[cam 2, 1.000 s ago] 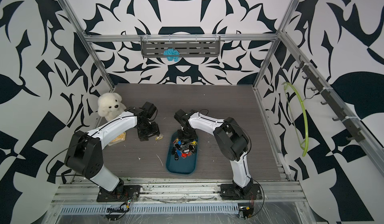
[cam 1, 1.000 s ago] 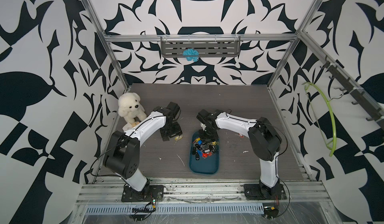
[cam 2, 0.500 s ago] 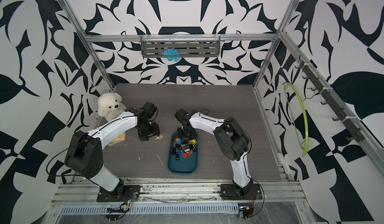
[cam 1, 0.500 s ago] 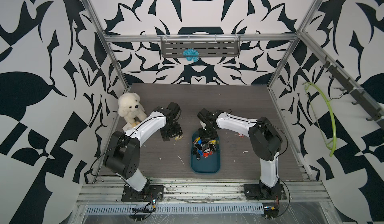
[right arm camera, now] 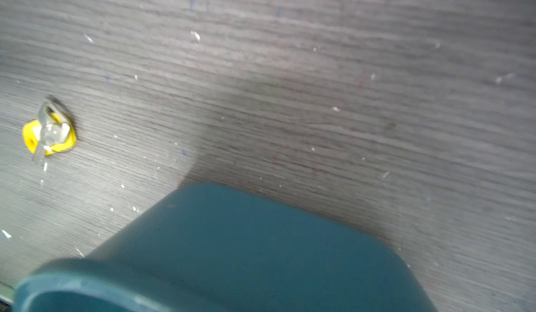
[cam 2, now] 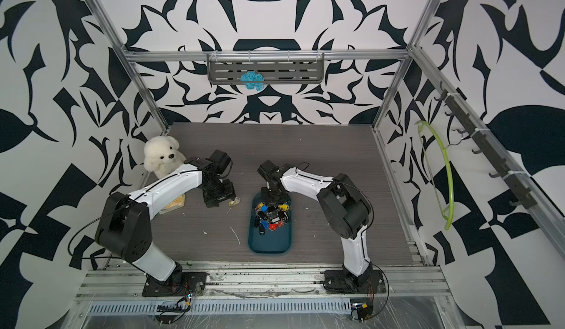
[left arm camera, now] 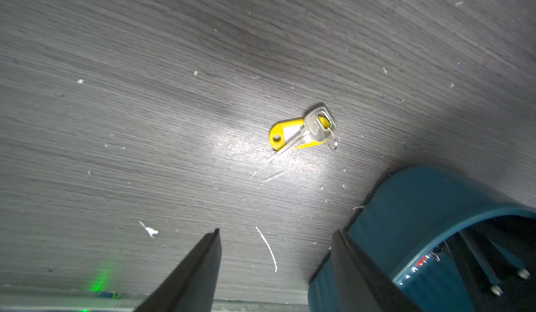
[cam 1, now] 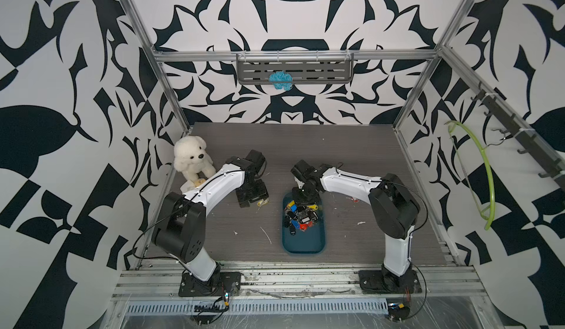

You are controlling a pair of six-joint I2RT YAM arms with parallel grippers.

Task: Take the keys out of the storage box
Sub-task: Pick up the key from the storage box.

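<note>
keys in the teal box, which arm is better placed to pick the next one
Right, probably. The right gripper sits over the keys at the far end of the storage box. The left gripper, open, is off to the side above the table, by a yellow-tagged key already outside.

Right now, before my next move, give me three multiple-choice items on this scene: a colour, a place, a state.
1. The storage box is: A) red B) teal C) white.
2. The yellow-tagged key lies: A) inside the box B) balanced on the box's rim C) on the table, outside the box.
3. The left fingers are: A) apart, empty B) shut on a key C) shut on the box's rim.
Answers: B, its walls look teal; C, the left wrist view shows it on bare table beside the box; A, a gap shows between them, nothing in it.
</note>
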